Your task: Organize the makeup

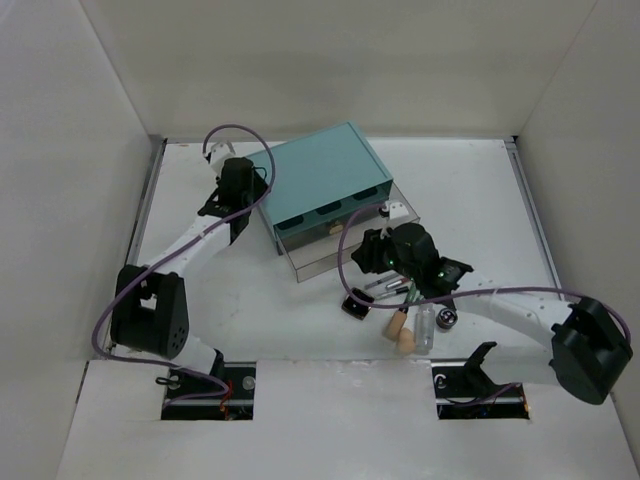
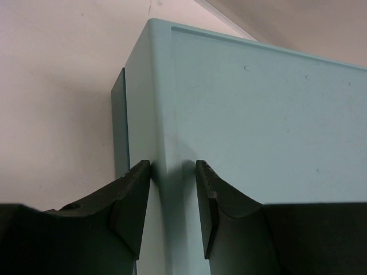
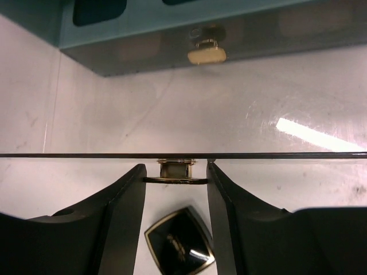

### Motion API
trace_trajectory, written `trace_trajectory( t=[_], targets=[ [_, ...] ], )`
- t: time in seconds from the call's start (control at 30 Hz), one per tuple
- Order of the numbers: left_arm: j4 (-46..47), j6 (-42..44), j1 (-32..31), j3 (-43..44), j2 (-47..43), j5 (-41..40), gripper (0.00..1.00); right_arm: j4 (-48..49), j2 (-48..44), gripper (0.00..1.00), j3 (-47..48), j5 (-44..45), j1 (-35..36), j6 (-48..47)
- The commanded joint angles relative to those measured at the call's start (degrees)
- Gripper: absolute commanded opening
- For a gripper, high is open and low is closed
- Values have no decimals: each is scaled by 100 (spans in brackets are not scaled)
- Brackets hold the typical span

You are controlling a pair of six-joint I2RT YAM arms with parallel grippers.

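White walls (image 1: 300, 60) on three sides, white worktop (image 1: 480, 200). Teal drawer box (image 1: 320, 180) sits centre-far, turned at an angle, with its clear drawer (image 1: 320, 258) pulled out toward the near side. Left end effector (image 1: 258, 190) is at the box's far-left corner. In the left wrist view it (image 2: 172, 195) is at a narrow gap, with fingers (image 2: 129, 200) straddling the corner edge, one on each face and both touching. Right end effector (image 1: 372, 255) is at the drawer front. In the right wrist view it (image 3: 175, 189) is closed down on the gold pull (image 3: 175, 172), which fills the gap between the two fingers (image 3: 123, 217). A second pull (image 3: 206, 52) shows further back on the box front. The makeup is all on the worktop, near and right of the drawer. Square dark compact (image 1: 353, 306) lies just near of the drawer front and shows under the right wrist (image 3: 180, 243). Thin pencils (image 1: 385, 287) lie beside the right end effector, partly hidden by it. Beige sponge (image 1: 404, 340), clear tube (image 1: 426, 328) and small silver jar (image 1: 446, 320) are clustered just right of the compact, the tube between the sponge and the jar.
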Motion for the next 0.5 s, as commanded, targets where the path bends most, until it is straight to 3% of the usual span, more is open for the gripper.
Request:
trace_trajectory(
  t=[0.0, 0.47],
  targets=[
    [-890, 122, 34, -36, 547, -73, 0, -330, -430, 18, -160, -113, 70, 314],
    [-890, 272, 114, 719, 1127, -29, 0, -427, -106, 23, 340, -157, -44, 24]
  ],
)
